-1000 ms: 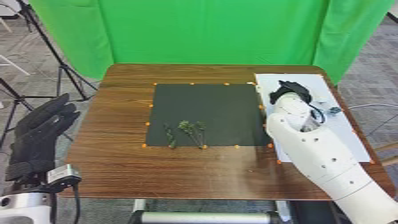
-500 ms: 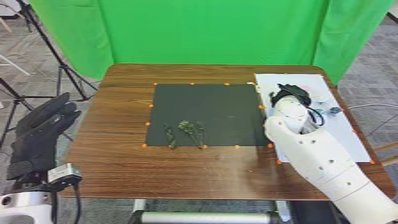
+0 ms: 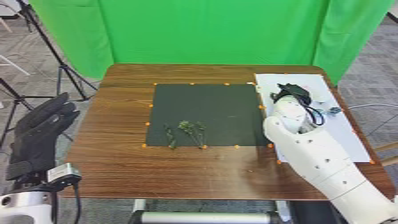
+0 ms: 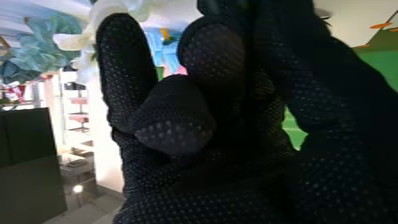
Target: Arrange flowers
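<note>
Over the white sheet (image 3: 340,131), at its far part, is my right hand (image 3: 292,92). Just to its right lies a blue-grey flower (image 3: 334,110). Green sprigs (image 3: 189,128) lie on the near part of the dark mat (image 3: 206,107). My left hand (image 3: 40,121) is held beyond the table's left edge, its fingers straight and nothing in it. In the right wrist view my right hand (image 4: 213,185) is close to a white flower (image 4: 93,30) and blue-green flowers (image 4: 44,45). Whether it holds a stem is hidden by the glove.
Small orange markers edge the mat and the sheet. The brown table (image 3: 178,175) has bare wood in front of the mat and left of it. A green curtain (image 3: 213,32) hangs behind, and black stands rise at the left.
My right hand has drawn slightly nearer and turned a little over the sheet. A pinkish thing seen beside it half a second ago is now covered. The left hand has barely moved.
</note>
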Controlling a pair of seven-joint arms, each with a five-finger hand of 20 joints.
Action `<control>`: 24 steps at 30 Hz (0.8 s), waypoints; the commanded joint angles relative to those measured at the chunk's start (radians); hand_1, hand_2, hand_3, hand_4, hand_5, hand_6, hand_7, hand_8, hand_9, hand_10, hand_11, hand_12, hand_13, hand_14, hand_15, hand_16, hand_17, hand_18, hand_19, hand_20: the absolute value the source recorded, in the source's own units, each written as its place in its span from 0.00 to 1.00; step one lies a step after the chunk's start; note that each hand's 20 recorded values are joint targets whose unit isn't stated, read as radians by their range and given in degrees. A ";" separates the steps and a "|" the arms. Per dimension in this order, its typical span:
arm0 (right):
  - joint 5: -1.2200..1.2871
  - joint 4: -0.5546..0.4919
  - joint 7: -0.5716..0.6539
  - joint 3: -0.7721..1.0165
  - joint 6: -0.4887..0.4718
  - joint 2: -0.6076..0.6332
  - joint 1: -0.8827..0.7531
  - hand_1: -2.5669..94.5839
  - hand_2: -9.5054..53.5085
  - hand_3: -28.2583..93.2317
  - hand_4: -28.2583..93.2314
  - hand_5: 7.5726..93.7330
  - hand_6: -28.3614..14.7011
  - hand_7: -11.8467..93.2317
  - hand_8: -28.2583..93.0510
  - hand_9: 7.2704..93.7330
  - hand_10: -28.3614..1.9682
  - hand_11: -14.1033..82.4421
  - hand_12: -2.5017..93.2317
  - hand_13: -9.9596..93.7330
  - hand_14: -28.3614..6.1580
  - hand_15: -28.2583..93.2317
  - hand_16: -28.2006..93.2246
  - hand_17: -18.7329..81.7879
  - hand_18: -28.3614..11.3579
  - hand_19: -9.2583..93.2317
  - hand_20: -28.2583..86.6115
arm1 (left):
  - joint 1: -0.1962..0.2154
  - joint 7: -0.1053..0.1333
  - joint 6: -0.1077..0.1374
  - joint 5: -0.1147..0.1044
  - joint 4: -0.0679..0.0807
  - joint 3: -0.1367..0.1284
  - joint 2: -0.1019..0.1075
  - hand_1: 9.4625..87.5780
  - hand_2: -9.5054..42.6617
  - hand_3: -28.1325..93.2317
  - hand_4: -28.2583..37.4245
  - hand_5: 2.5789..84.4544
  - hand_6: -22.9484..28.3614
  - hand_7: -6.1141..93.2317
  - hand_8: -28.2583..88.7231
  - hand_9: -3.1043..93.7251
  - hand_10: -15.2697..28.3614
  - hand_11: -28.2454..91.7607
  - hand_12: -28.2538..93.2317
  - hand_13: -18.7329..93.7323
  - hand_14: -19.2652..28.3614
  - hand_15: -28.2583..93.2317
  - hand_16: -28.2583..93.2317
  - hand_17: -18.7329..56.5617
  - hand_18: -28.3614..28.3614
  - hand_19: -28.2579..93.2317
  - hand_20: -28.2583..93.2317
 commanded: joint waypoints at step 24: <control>0.006 0.000 -0.020 -0.088 0.235 0.031 0.054 0.60 0.00 0.85 0.00 0.92 0.55 0.36 0.33 0.93 0.61 0.70 0.33 0.99 0.73 0.79 0.42 0.73 0.32 1.00 0.09 | 0.038 0.039 0.015 -0.039 -0.003 -0.005 0.025 0.26 0.23 0.90 0.19 0.42 0.62 0.24 0.14 0.34 0.77 0.56 0.29 0.32 0.88 0.74 0.10 0.09 0.86 0.68 0.30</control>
